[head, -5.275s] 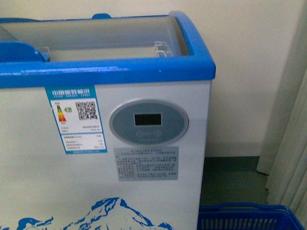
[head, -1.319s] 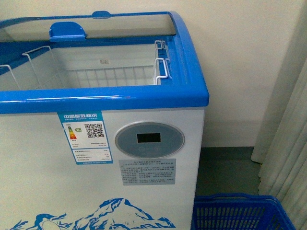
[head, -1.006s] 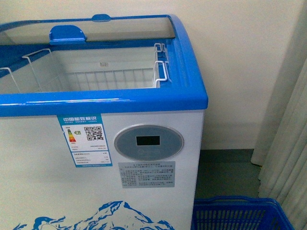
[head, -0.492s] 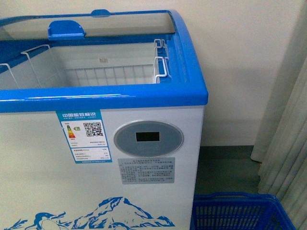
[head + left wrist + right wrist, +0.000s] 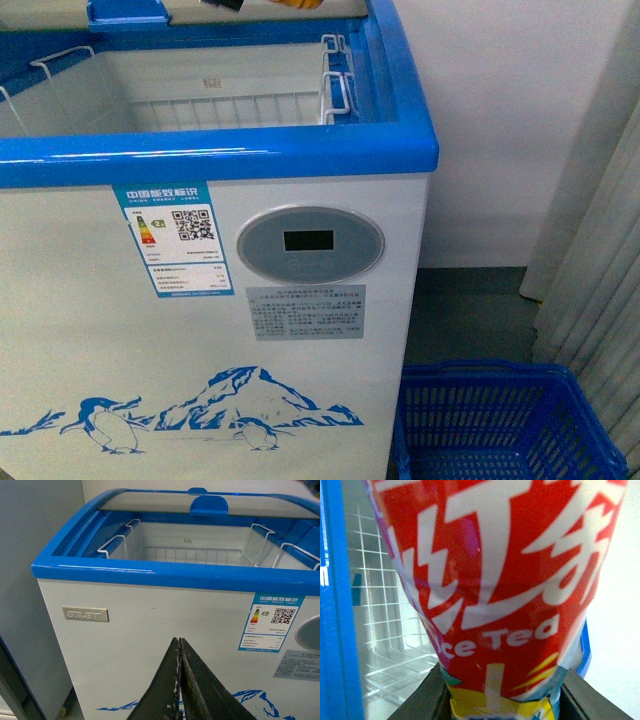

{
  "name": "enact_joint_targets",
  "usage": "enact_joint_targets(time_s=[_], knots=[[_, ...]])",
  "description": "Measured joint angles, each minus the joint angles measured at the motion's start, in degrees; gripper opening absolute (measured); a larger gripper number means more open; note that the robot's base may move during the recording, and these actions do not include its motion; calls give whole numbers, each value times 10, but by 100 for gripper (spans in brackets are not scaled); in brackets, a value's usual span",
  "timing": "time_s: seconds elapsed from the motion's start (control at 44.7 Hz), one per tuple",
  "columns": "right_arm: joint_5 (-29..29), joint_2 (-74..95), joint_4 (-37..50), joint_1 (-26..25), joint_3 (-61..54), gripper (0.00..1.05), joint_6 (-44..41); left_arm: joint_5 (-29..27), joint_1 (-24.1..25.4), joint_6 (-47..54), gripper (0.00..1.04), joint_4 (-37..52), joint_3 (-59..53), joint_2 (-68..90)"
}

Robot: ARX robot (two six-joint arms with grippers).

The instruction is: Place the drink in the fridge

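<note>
A blue basket (image 5: pixel 500 425) sits on the floor nearest, at the right, just beside the fridge (image 5: pixel 60 300); a pale curtain (image 5: pixel 600 270) hangs further right; the left gripper (image 5: pixel 179 675) hangs low in front of the fridge's white front, apart from it, its two dark fingers pressed together with nothing between them; on that front are a blue penguin-and-mountain decal (image 5: pixel 200 405) low down, then an oval grey display panel (image 5: pixel 310 245), an energy label (image 5: pixel 175 238) left of the panel and, in the left wrist view, a small metal nameplate (image 5: pixel 85 614); above runs the blue rim (image 5: pixel 250 150), and beyond it the top stands open, with white wire baskets (image 5: pixel 335 95) hooked inside; the right gripper (image 5: pixel 502 707) pinches the drink (image 5: pixel 500 580) by its lower part, a dark finger on either side of the yellow band; the red label with white lettering fills the right wrist view, with basket wires and blue rim behind it, so the drink is at the open top, though whether above or inside I cannot tell; furthest, the glass lid (image 5: pixel 150 501) with its blue handle (image 5: pixel 209 505) lies slid to the far side, before a pale wall (image 5: pixel 520 100).
</note>
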Motion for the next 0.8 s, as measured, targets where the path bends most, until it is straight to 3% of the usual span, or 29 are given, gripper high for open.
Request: enact_joint_targets(time_s=[0.805], knots=[[71, 236, 110, 16, 154, 37, -20, 0, 0, 0, 3, 0, 0, 0]])
